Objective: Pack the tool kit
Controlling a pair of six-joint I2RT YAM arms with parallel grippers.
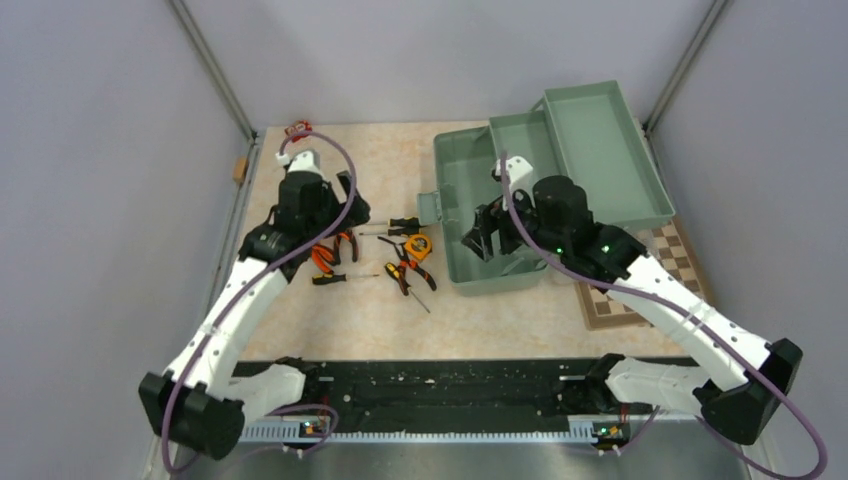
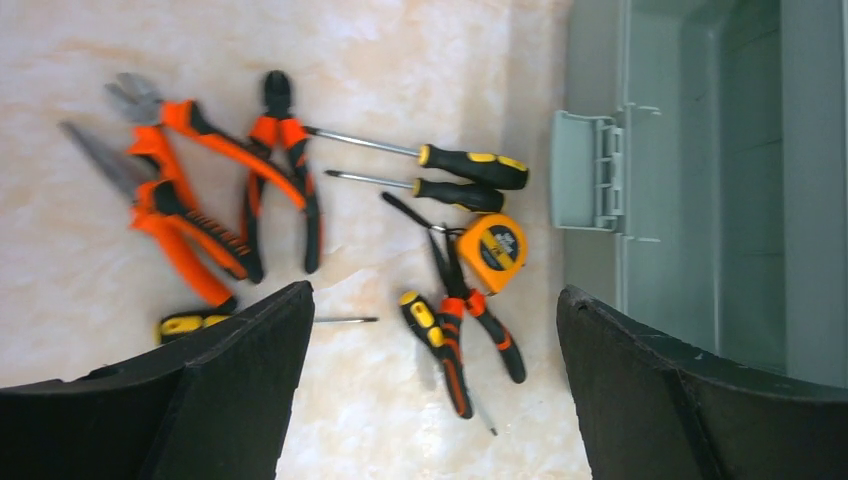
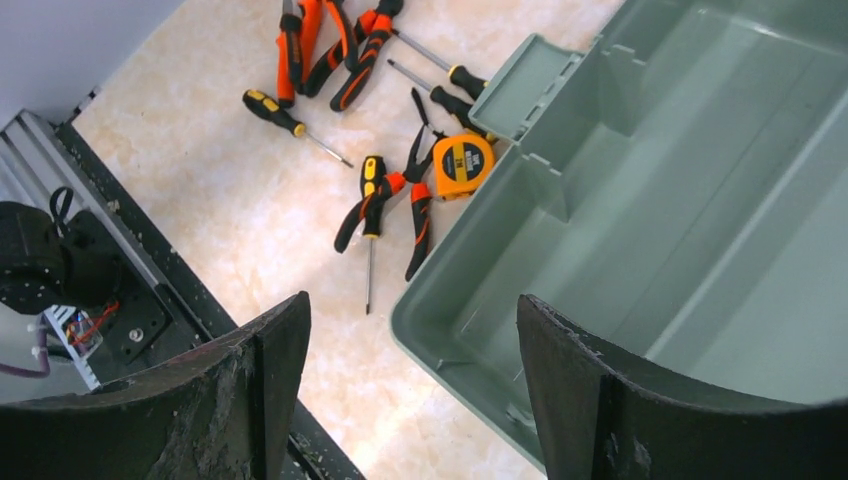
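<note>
The sage-green toolbox [image 1: 447, 215] stands open at the right with nothing in it, and its latch [image 2: 585, 170] faces the tools. Orange-black pliers [image 2: 180, 200], cutters [image 2: 285, 170], yellow-black screwdrivers [image 2: 470, 165] and the orange tape measure [image 2: 495, 250] lie loose on the table left of the box. My left gripper [image 2: 435, 300] hovers open above the tools and holds nothing. Over the box's near-left corner [image 3: 480, 300] my right gripper [image 3: 412, 305] hangs open, also holding nothing. In the top view the left gripper [image 1: 340, 215] is above the pliers [image 1: 325, 255] and the right gripper [image 1: 485, 235] is inside the box outline.
A green inner tray [image 1: 600, 150] rests against the box's far right side. A brown-and-cream chessboard [image 1: 650, 290] lies right of the box under the right arm. The black base rail [image 1: 440, 395] runs along the near edge. Grey walls enclose the table.
</note>
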